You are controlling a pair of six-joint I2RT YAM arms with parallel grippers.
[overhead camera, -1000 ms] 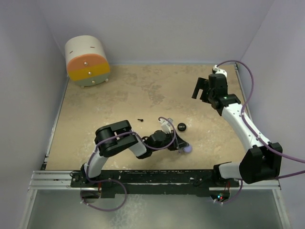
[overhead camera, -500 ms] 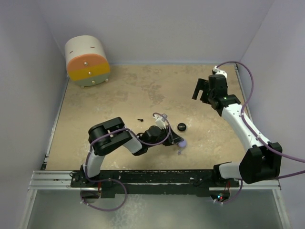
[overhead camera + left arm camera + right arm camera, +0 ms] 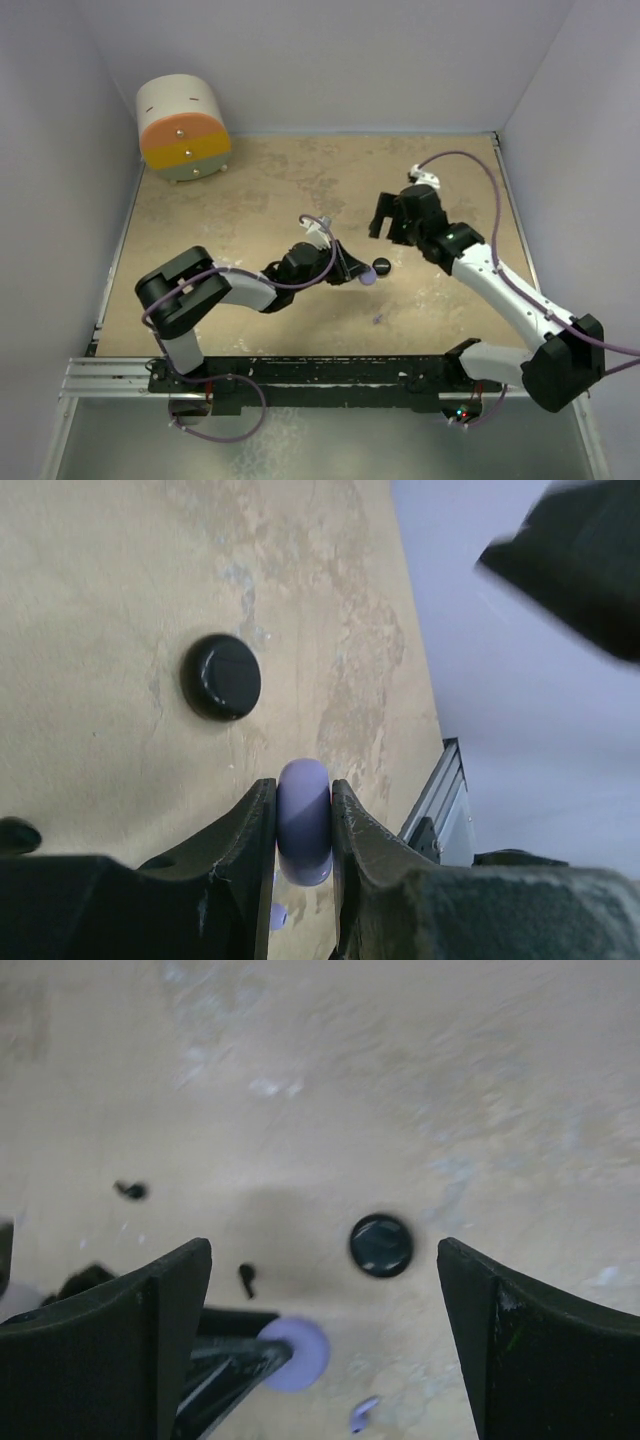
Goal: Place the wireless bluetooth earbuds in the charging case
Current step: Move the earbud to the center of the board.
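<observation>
The left gripper (image 3: pixel 362 277) pinches the lavender round case (image 3: pixel 303 825) on edge, while the lavender earbud (image 3: pixel 363 1415) lies loose on the table (image 3: pixel 250 200) just base-ward of it, farther from the empty, wide-open right gripper (image 3: pixel 322 1252).

Laboratory test cell: plain pale panels (image 3: pixel 320 60) enclose a beige tabletop (image 3: pixel 260 190); aluminium mounting rail (image 3: pixel 100 378) along the bottom edge.
</observation>
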